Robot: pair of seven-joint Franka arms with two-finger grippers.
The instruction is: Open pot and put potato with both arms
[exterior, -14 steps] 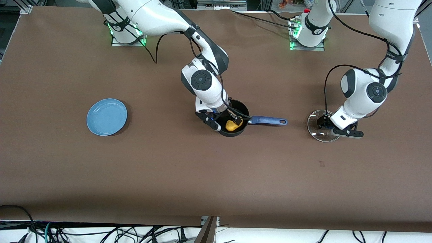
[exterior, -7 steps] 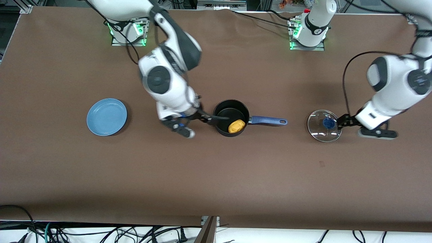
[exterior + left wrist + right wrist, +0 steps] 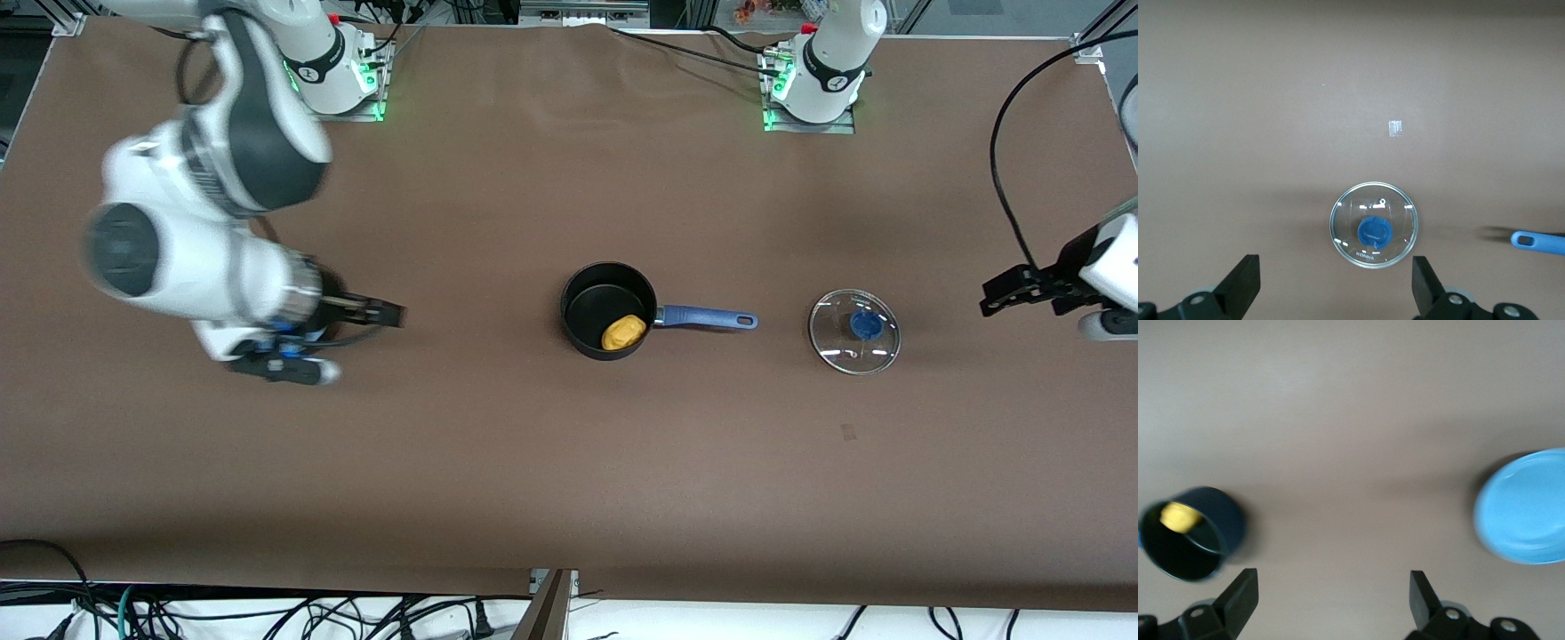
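The black pot point(image 3: 594, 307) stands uncovered mid-table, its blue handle point(image 3: 707, 317) pointing toward the left arm's end. The yellow potato point(image 3: 623, 332) lies inside it. The glass lid point(image 3: 854, 331) with its blue knob lies flat on the table past the handle's tip. My right gripper point(image 3: 382, 313) is open and empty, over the table toward the right arm's end, well away from the pot. Its wrist view shows the pot point(image 3: 1191, 533) with the potato point(image 3: 1179, 515). My left gripper point(image 3: 1009, 292) is open and empty near the left arm's end. Its wrist view shows the lid point(image 3: 1373, 225).
A flat blue plate point(image 3: 1525, 507) shows in the right wrist view; in the front view the right arm hides it. A small tape mark point(image 3: 848, 432) lies on the brown cloth, nearer the front camera than the lid.
The right gripper has pulled out of the pot toward its own end, leaving the potato inside. The left gripper has moved off the lid toward its own end.
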